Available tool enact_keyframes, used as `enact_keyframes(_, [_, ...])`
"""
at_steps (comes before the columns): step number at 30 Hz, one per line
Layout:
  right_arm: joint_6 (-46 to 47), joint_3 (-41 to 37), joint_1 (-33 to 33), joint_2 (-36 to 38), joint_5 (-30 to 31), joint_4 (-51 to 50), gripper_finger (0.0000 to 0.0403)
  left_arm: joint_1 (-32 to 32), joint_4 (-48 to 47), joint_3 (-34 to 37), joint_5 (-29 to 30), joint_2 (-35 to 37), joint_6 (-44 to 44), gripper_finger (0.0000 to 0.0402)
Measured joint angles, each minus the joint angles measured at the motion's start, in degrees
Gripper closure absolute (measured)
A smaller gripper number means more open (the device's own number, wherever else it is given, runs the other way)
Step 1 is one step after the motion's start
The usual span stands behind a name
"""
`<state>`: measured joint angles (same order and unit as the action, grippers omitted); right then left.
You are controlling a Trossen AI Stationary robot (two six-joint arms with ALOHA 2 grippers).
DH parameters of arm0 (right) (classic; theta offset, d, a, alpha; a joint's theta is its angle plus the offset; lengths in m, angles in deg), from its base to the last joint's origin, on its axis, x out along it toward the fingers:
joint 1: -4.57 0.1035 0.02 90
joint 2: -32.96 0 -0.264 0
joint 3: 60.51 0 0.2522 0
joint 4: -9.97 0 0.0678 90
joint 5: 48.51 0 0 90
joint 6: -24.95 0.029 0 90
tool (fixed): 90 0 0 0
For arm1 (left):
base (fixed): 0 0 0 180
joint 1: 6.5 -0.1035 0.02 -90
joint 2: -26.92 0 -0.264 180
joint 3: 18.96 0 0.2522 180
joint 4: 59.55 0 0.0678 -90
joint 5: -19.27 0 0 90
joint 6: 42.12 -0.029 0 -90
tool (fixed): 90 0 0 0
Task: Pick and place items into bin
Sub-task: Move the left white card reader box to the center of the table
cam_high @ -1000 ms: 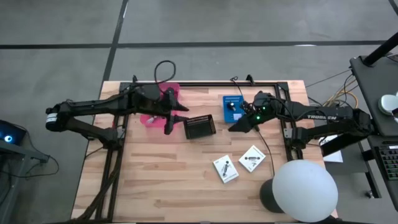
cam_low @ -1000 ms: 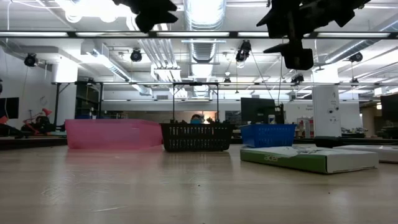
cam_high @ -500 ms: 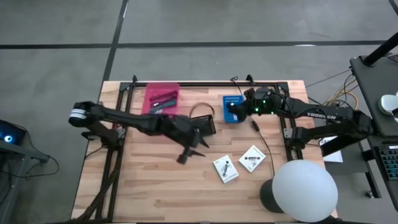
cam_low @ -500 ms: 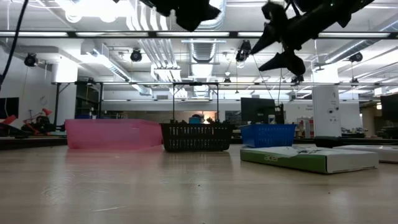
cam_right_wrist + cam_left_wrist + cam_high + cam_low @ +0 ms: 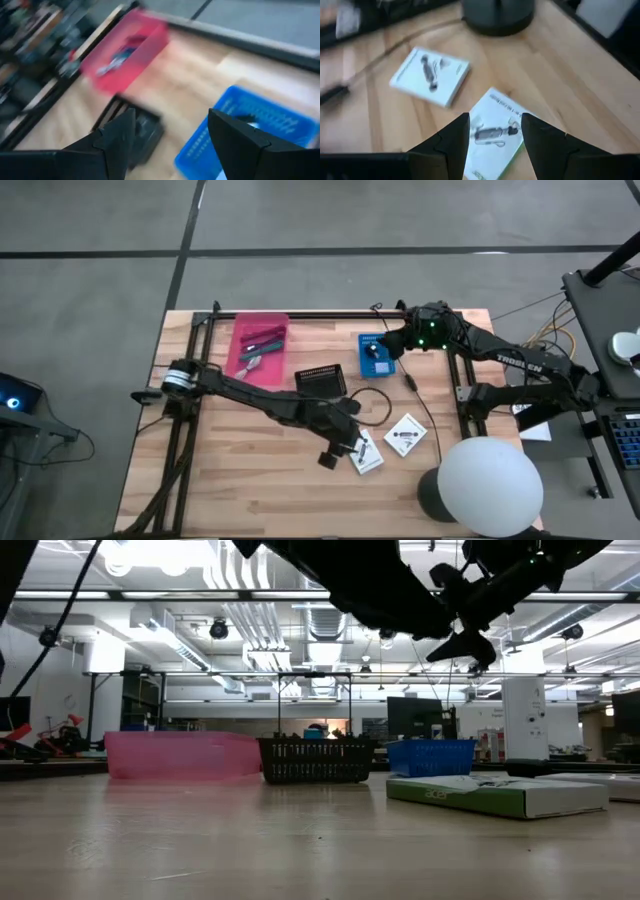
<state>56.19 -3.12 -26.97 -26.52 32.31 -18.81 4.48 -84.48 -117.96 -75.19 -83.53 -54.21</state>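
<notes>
— Seen as from overhead, look first at the left pincer (image 5: 495, 119): stretched out over the middle of the pale plank worktop (image 5: 240, 480), fingers part open, gripping nothing, poised right above one white packet (image 5: 362, 452).

— Noted. Lies flat, turned askew to the worktop's edges, with a second white packet (image 5: 405, 434) just beside it, likewise askew. Carries a small dark picture, as does its neighbour; print too small to read.

— And the right pincer (image 5: 171, 114)?

— Raised over the blue bin (image 5: 365, 340) at the far side, fingers also part open, empty. Note the small dark knob (image 5: 374, 354) inside that bin.

— Seen. Add the pink bin (image 5: 240, 372), holding purple sticks (image 5: 262, 335) with long axes slanted across it, and the black basket (image 5: 321, 383) between pink and blue.

— Any writing?

— "TROSSEN" in white along the right arm (image 5: 520, 363). What looks like "acer" on a green-edged packet (image 5: 495, 795), viewed level across the worktop; cannot tell which of the two.

— Surroundings?

— Black frame rails, grey floor, a white dome lamp (image 5: 490, 485) at the near right corner; beyond, a hall with ceiling ducts and strip lights.
</notes>
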Motion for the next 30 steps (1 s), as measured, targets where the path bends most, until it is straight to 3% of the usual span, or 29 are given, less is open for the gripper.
enact_keyframes(5, [-10.7,0.0,0.4,0.0,-14.0,-3.8,0.0170,-0.1,-6.2,-0.7,5.2,1.7,8.1,0.0238])
enact_keyframes(10, [-20.2,0.0,3.0,-0.2,-21.2,-8.6,0.0170,0.0,-11.4,-0.6,6.1,4.7,8.3,0.0238])
enact_keyframes(21, [-42.5,-2.0,17.5,-4.9,-22.1,-13.2,0.0170,-0.1,-15.6,0.3,6.1,5.6,8.3,0.0238])
enact_keyframes(30, [-43.7,-2.1,23.7,-14.6,-19.3,-12.7,0.0203,-0.1,-21.0,0.2,6.0,5.6,8.8,0.0238])
